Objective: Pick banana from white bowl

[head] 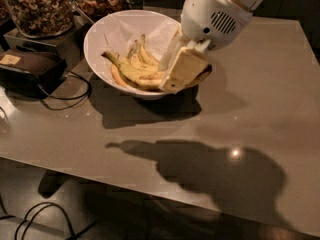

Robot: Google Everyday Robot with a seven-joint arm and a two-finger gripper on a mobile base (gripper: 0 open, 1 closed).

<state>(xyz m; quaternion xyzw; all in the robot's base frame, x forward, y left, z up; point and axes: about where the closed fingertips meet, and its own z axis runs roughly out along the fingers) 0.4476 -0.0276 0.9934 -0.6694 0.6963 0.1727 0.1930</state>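
Note:
The white bowl [107, 26] stands at the back left of the table, lined with white paper. Several bananas lie in it. The banana [131, 73], long and speckled with a dark tip at its left end, curves across the bowl's front. An orange-tinted banana [116, 77] lies under it and shorter yellow bananas [142, 57] lie behind. My gripper [174, 83] reaches down from the upper right over the right side of the bowl, holding up the banana at its right end, whose dark tip shows past the fingers.
Glass jars of nuts [37, 6] stand behind the bowl at the back left. A black device [30, 69] with cables lies left of the bowl. The grey table [260, 114] stretches right and forward; its front edge runs diagonally along the bottom.

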